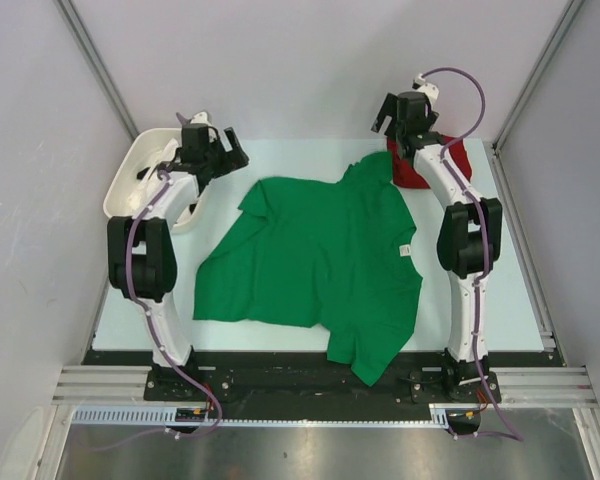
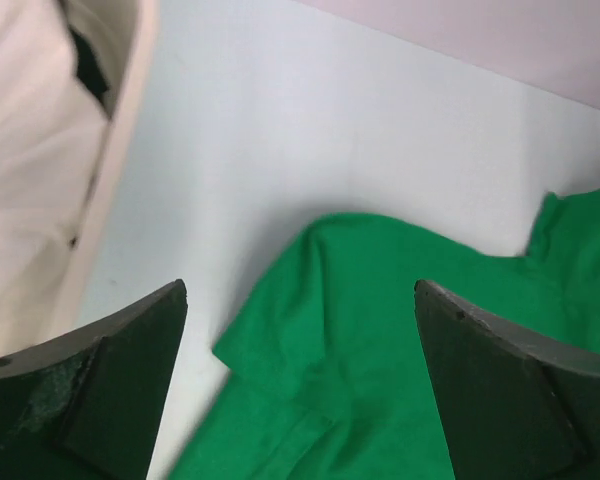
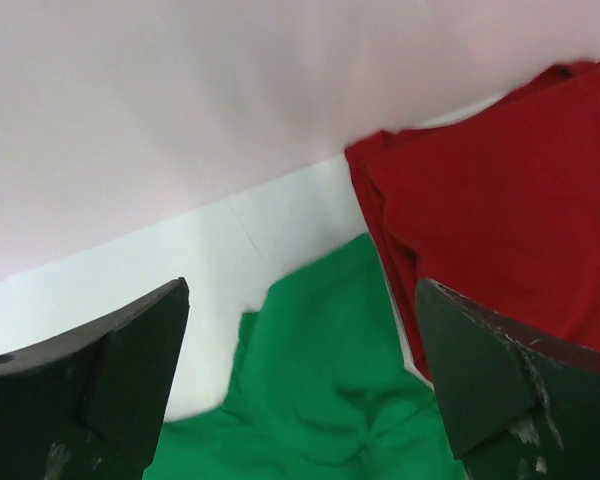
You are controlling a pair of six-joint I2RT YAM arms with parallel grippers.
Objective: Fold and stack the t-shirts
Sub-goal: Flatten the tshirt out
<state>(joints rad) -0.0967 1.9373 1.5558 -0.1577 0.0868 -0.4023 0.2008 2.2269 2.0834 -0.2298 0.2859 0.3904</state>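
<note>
Spread t-shirt [image 1: 315,260] below and between both grippers, folded t-shirt [image 1: 420,165] under the right gripper [image 1: 400,112], bin [image 1: 140,180] beside the left gripper [image 1: 212,148], all on table [image 1: 510,290]

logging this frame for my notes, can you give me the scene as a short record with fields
green t-shirt: spread unfolded on the table, white neck label toward the right arm
red t-shirt: folded, far right corner, partly behind the right arm
white basket: far left, pale cloth inside
left end effector: open, above the green shirt's far left edge, holding nothing
right end effector: open, above where green and red shirts meet, holding nothing
table: pale surface
</note>
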